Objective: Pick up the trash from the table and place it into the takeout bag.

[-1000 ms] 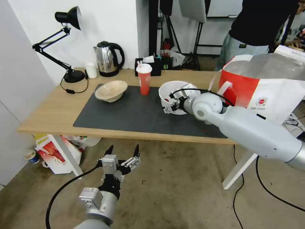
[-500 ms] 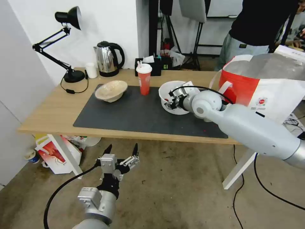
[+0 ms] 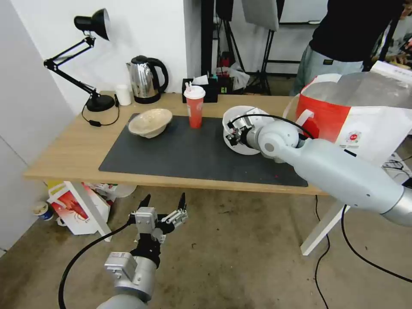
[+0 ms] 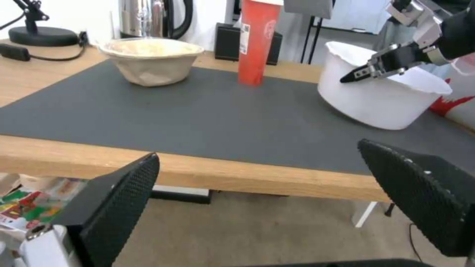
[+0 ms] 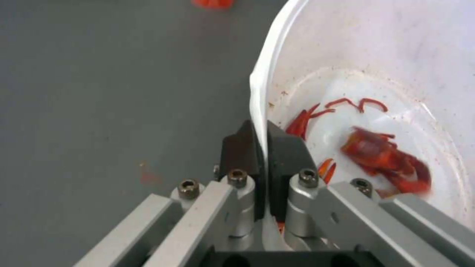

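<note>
While one white bowl (image 3: 240,128) sits pinched in the right gripper (image 5: 261,148), two containers stand free; left fingers (image 4: 124,193) spread.

A broad bare stretch of dark mat (image 3: 180,154) lies open at the frame's centre — hemmed by the beige bowl (image 3: 150,122) at upper left, the red cup (image 3: 195,107) behind, and the white bowl (image 3: 240,148) and takeout bag (image 3: 356,116) at right.
</note>
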`<state>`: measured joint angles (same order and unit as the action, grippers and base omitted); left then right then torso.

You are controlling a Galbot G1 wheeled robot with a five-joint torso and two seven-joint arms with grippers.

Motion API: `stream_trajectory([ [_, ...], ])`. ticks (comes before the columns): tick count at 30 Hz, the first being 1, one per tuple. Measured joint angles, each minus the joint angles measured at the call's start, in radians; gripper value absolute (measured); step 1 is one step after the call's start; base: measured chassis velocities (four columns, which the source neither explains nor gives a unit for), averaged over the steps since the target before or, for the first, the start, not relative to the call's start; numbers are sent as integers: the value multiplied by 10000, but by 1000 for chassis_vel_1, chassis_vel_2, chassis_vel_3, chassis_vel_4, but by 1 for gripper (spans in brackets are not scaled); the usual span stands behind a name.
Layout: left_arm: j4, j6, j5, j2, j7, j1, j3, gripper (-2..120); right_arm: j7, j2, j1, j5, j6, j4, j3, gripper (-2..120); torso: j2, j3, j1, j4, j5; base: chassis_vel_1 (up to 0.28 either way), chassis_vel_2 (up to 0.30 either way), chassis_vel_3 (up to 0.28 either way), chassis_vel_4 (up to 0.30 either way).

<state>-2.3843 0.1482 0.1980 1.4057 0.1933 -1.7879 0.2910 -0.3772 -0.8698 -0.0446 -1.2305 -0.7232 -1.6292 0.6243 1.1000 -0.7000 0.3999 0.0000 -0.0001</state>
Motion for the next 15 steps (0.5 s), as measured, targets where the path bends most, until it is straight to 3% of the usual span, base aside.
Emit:
stream_trajectory([
  [15, -70, -5, 47, -15, 74, -5, 66, 100, -8, -6, 275, -336, 4, 1, -190, 0, 0, 0, 1, 0, 1, 0, 0, 0, 0],
])
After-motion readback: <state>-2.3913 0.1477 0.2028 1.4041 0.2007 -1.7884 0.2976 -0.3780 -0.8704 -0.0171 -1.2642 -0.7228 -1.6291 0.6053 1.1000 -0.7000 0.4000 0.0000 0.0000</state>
